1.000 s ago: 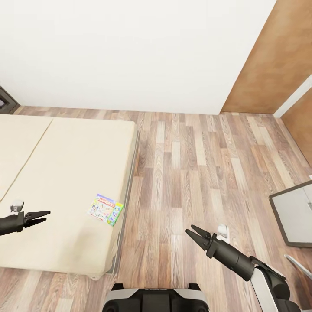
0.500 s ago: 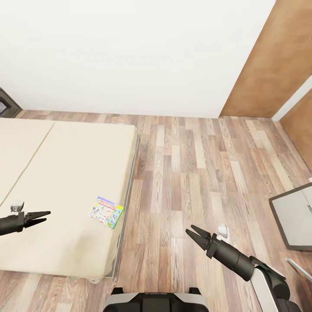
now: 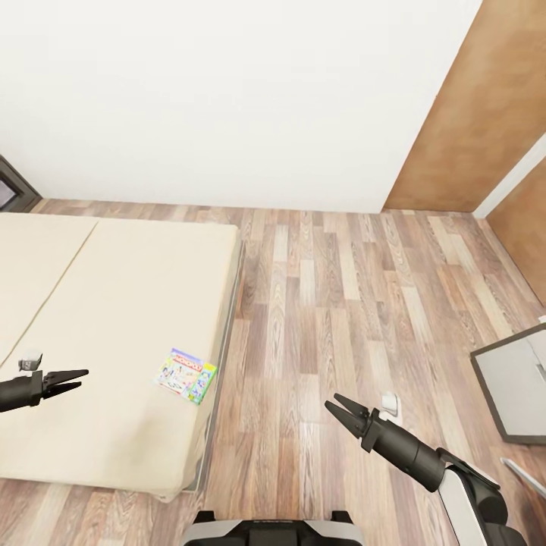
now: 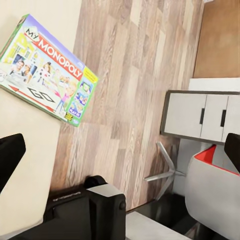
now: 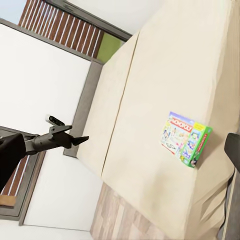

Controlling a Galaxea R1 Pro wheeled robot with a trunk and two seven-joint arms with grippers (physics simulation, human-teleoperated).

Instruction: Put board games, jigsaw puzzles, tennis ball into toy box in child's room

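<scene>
Looks like the fetch-a-board-game step: both hands empty, left hand (image 3: 76,378) and right hand (image 3: 337,407) wide open, so next it needs to reach the Monopoly box (image 3: 186,375) near the bed (image 3: 114,303) edge.

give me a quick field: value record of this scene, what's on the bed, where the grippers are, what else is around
game on bed: Monopoly box, lying flat near the bed's edge by the floor
bed: cream mattress, thin grey frame edge
left gripper: open, empty, over the mattress, apart from the box
right gripper: open, empty, over the wood-plank floor
drawer unit: at the head view's right edge
wall: white, wooden door beside it
task state: Monopoly box not yet picked up
</scene>
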